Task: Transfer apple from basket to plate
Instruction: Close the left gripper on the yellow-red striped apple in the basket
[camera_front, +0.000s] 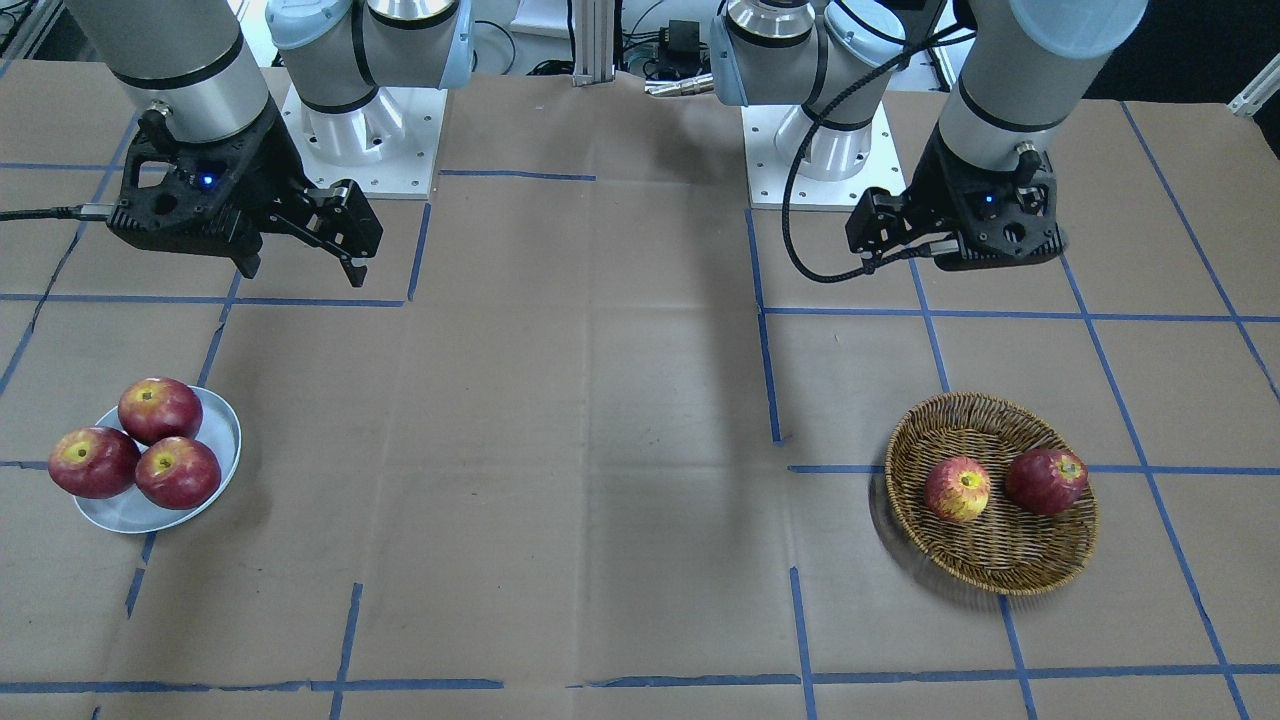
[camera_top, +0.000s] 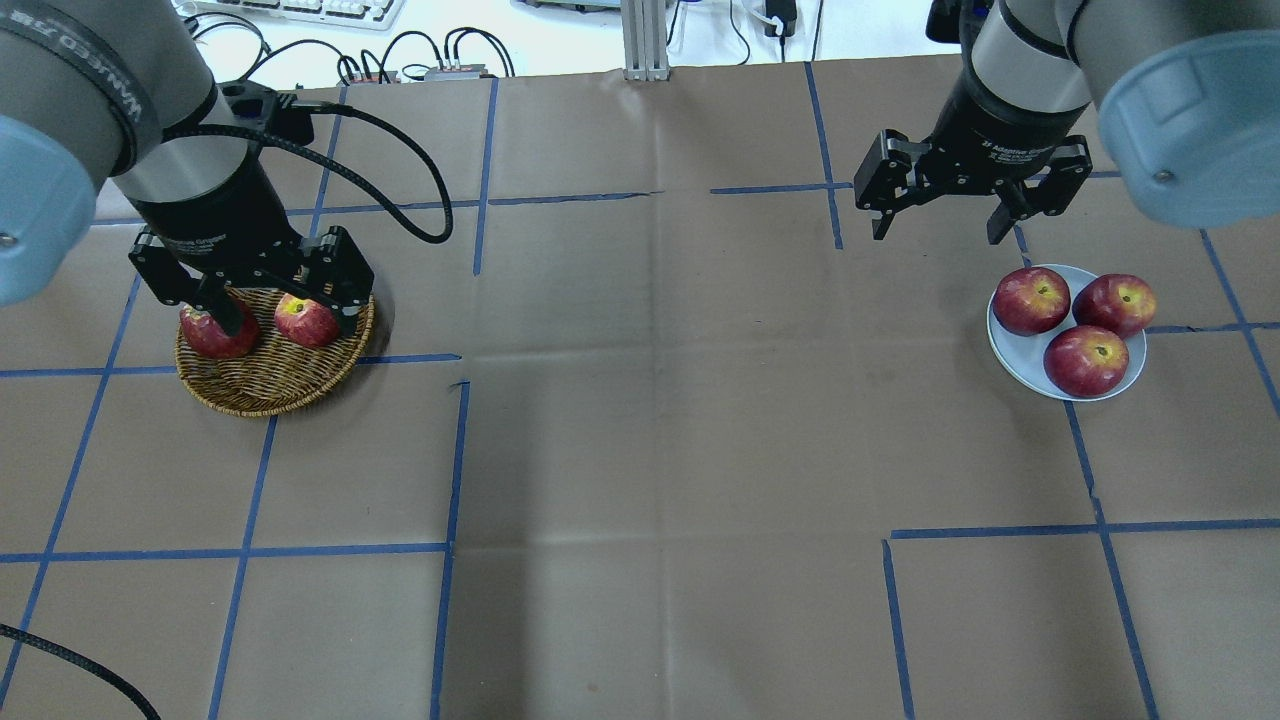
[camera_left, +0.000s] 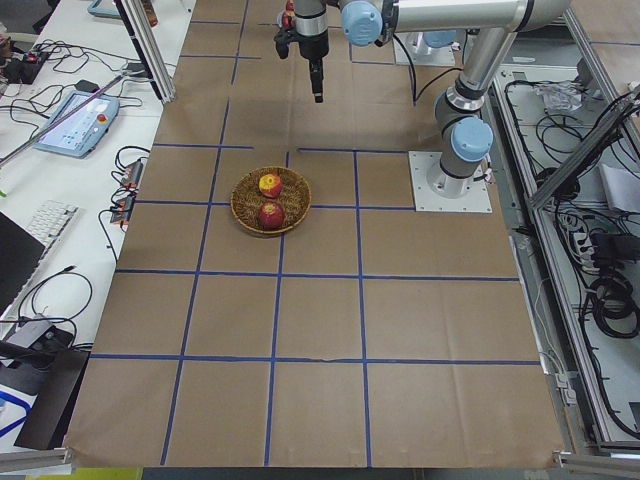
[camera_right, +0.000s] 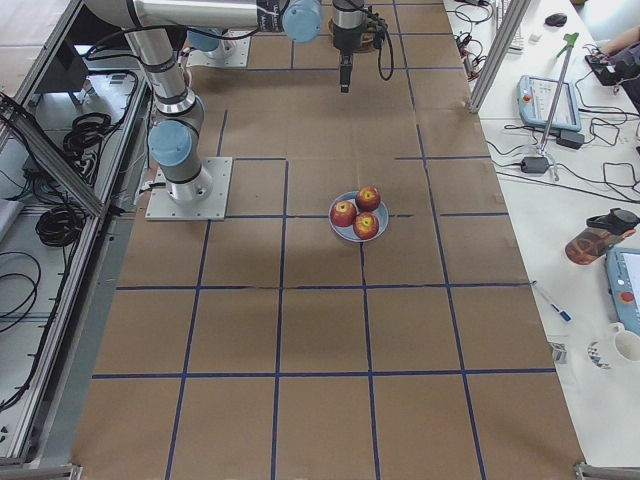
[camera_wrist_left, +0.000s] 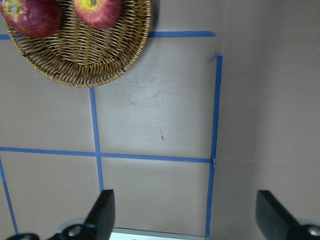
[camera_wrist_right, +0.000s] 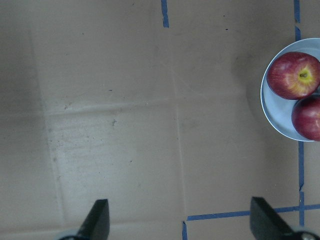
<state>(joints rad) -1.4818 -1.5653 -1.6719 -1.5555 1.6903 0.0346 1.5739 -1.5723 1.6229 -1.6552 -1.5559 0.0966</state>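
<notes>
The apple (camera_front: 957, 488), red streaked with yellow, lies in the wicker basket (camera_front: 1000, 560) beside a dark red apple (camera_front: 1046, 481). It also shows in the overhead view (camera_top: 305, 322) and at the top of the left wrist view (camera_wrist_left: 97, 10). My left gripper (camera_top: 285, 320) is open and empty. It hangs high above the table, off to the side of the basket (camera_wrist_left: 85, 55). The pale blue-grey plate (camera_front: 222, 430) holds three dark red apples. My right gripper (camera_top: 937, 235) is open and empty, high up and beside the plate (camera_wrist_right: 277, 120).
The table is covered in brown paper with a grid of blue tape lines (camera_top: 455, 450). The two arm bases (camera_front: 365, 130) stand at the robot's edge of the table. A black cable (camera_top: 400, 160) loops off the left wrist.
</notes>
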